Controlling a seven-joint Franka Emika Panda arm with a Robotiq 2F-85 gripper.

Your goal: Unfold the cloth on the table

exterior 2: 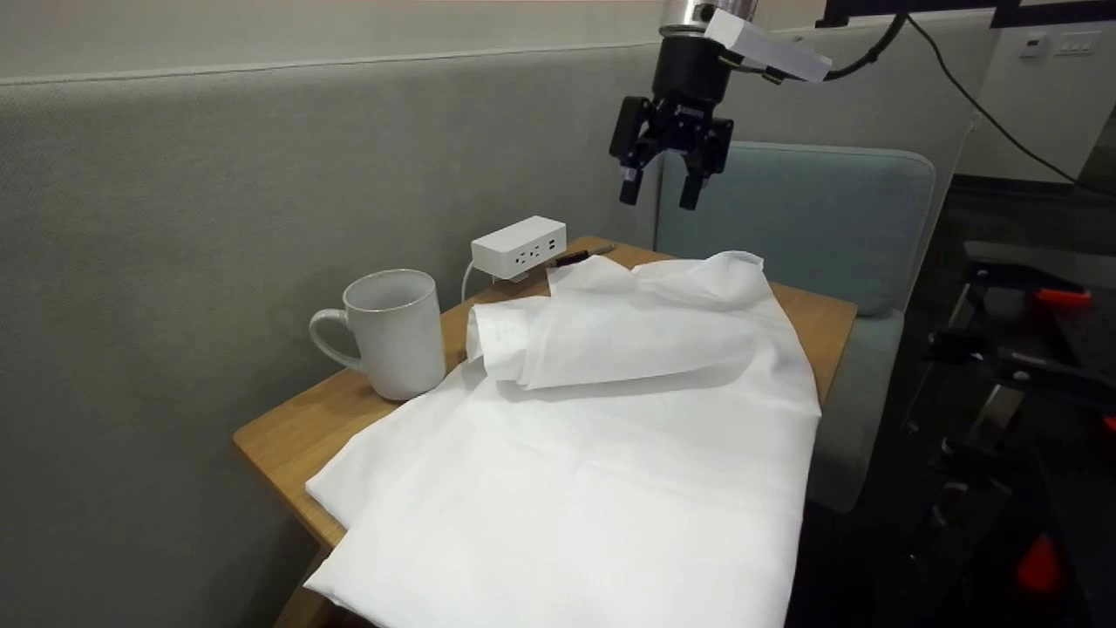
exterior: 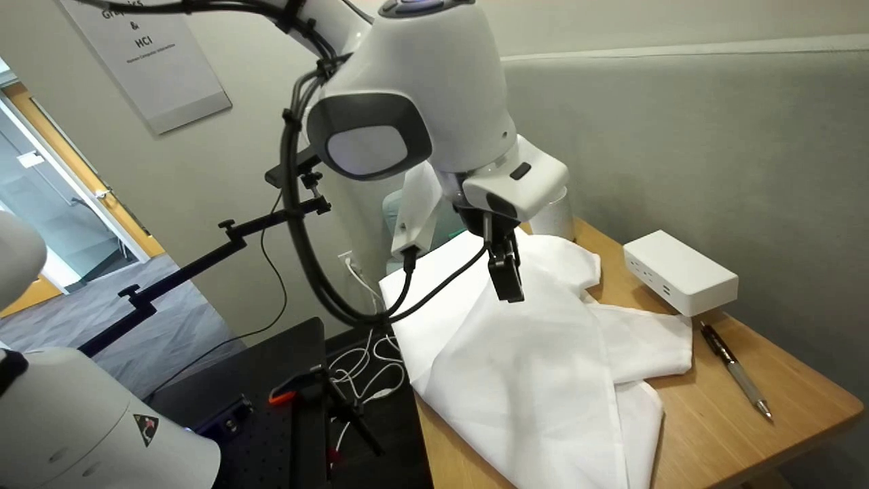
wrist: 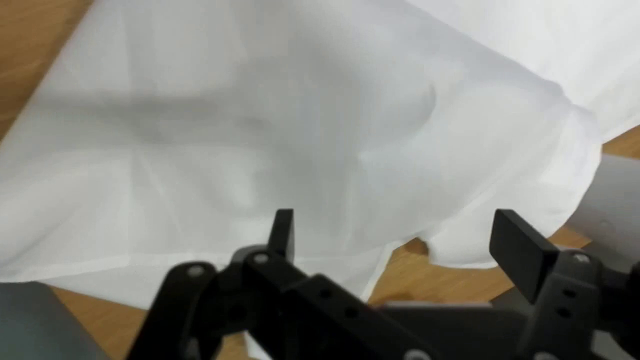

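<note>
The white cloth (exterior: 529, 380) lies wrinkled and partly folded over the wood-grain table (exterior: 767, 441). In an exterior view the cloth (exterior 2: 593, 506) spreads flat toward the near side, with a folded-back, bunched layer at the far end. Part of it hangs past the near table (exterior 2: 296, 436) edge. In the wrist view the cloth (wrist: 300, 125) fills most of the picture, with bare table (wrist: 435, 275) between its lower edges. My gripper (exterior 2: 660, 196) is open and empty, above the far folded part and apart from it. The gripper also shows in an exterior view (exterior: 510, 292) and the wrist view (wrist: 395, 215).
A white cup (exterior 2: 397, 340) stands beside the cloth; it is partly hidden behind the arm in an exterior view (exterior: 557, 216). A white power box (exterior: 679, 272) and a pen (exterior: 736, 373) sit near the padded wall (exterior 2: 218, 201). A blue-green seat back (exterior 2: 793, 227) stands behind the table.
</note>
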